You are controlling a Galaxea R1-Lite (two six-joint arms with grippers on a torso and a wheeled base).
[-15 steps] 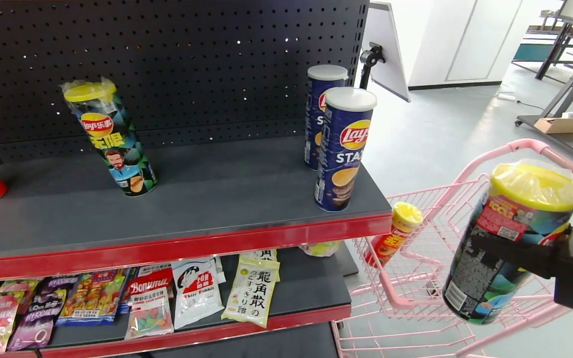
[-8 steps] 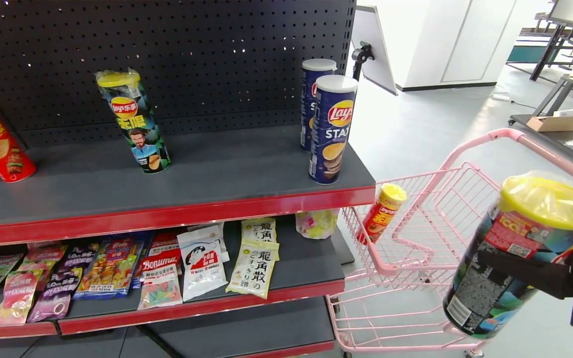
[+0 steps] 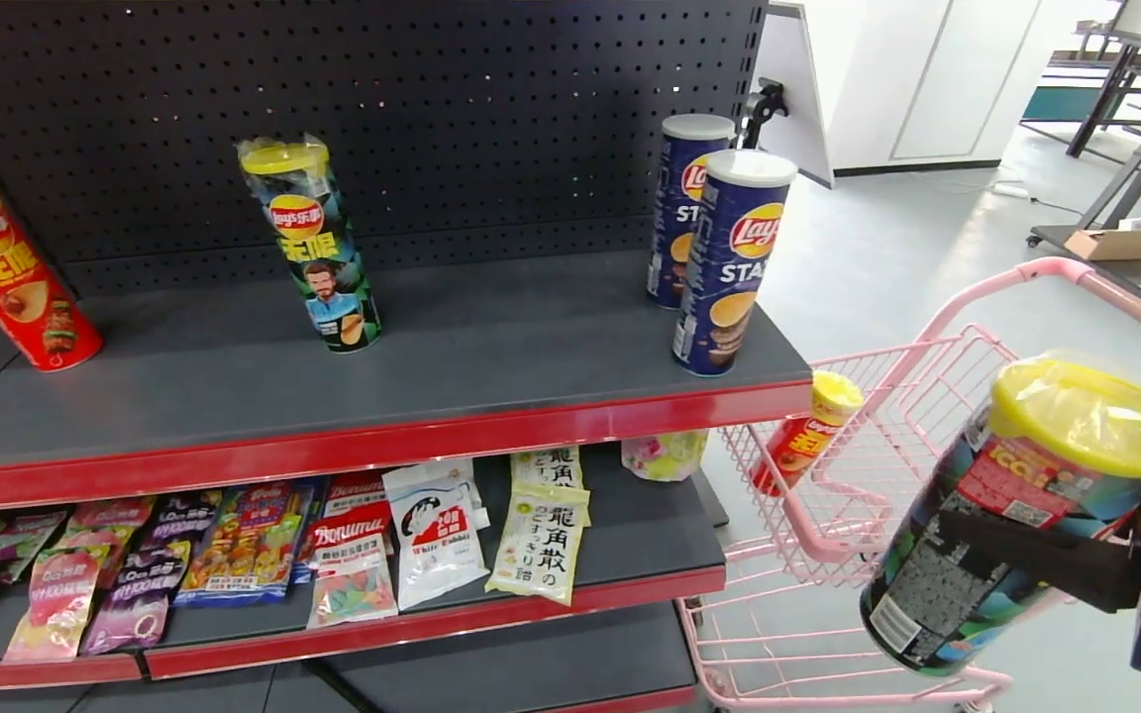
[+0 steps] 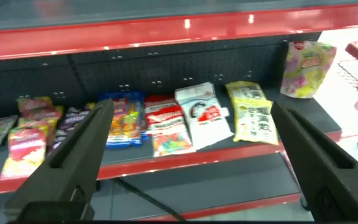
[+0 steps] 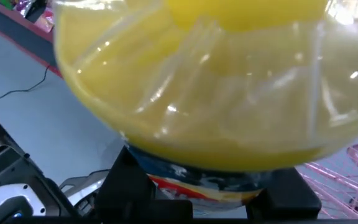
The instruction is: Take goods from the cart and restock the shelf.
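Right claw (image 3: pixel 1001 543) partly behind chip can (image 3: pixel 942 606)

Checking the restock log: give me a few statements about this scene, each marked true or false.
1. The right pincer holds a yellow-lidded can. True.
2. The left pincer is shut on a bag. False: it is open, with nothing between its fingers.
3. Two blue cans stand on the top shelf. True.
4. The cart holds no can. False: a red can leans inside it.
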